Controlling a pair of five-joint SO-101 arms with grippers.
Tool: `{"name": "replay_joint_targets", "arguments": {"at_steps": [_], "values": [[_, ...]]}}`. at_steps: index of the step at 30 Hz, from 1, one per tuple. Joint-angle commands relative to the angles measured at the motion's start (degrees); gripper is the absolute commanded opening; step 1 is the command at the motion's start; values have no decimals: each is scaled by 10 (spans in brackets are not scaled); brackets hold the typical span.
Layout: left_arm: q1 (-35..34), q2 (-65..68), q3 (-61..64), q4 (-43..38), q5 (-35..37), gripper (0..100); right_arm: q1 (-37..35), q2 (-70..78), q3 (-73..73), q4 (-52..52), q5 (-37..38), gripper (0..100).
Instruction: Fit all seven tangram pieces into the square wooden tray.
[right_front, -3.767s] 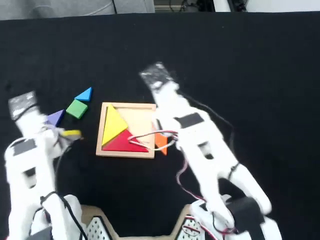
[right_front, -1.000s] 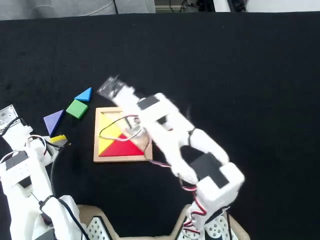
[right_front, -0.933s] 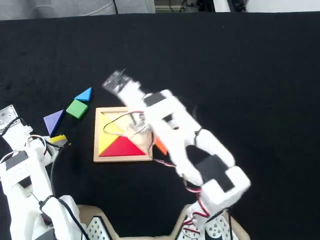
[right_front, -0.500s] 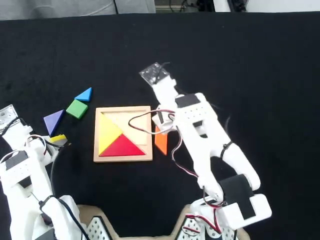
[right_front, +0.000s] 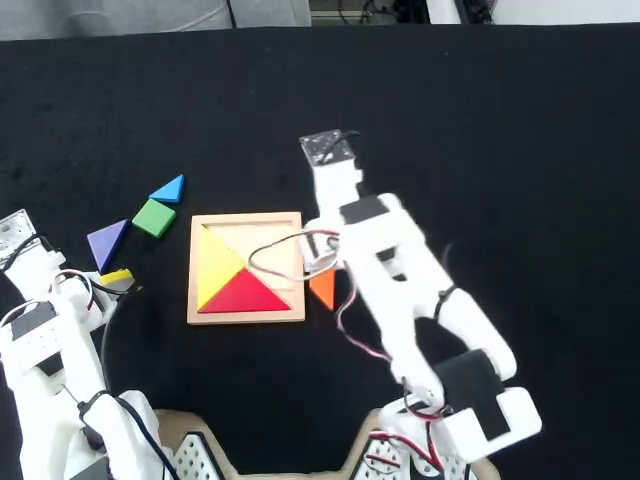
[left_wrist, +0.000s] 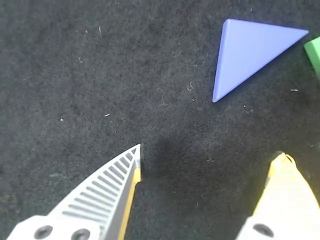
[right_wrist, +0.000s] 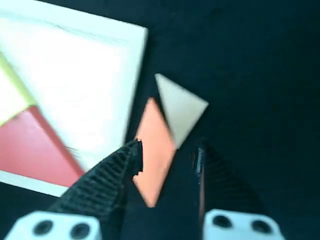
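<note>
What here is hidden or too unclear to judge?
High view: the right arm covers part of the orange piece and the tray's right edge.
Right wrist view: seen from above, the right gripper's height over the orange piece cannot be told.
Left wrist view: the frame edge cuts off the green piece.

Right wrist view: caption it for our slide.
Open right claw over the orange parallelogram piece beside the square wooden tray.

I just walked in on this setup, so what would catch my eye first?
The wooden tray sits mid-table, holding a yellow triangle and a red triangle. Beside its edge the right pincer hangs open over an orange piece. On the tray's other side lie a blue triangle, a green square and a purple triangle.
</note>
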Motion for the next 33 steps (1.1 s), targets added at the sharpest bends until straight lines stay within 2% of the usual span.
{"name": "replay_joint_targets", "arguments": {"at_steps": [1, 5, 11, 15, 21, 27, 33], "values": [[4, -8, 0, -9, -2, 385, -41, -22, 1, -5, -27, 186], [4, -8, 0, -9, -2, 385, -47, -22, 13, -8, -30, 185], [4, -8, 0, -10, -3, 385, -4, -22, 24, -25, -62, 185], [4, -8, 0, -10, -3, 385, -9, -19, 29, -27, -63, 185], [4, -8, 0, -10, -3, 385, -12, 74, 0, -51, -63, 185], [4, -8, 0, -10, -4, 385, 0, 181, -106, 24, -63, 185], [4, -8, 0, -10, -4, 385, 11, 194, -121, 41, -61, 184]]}}
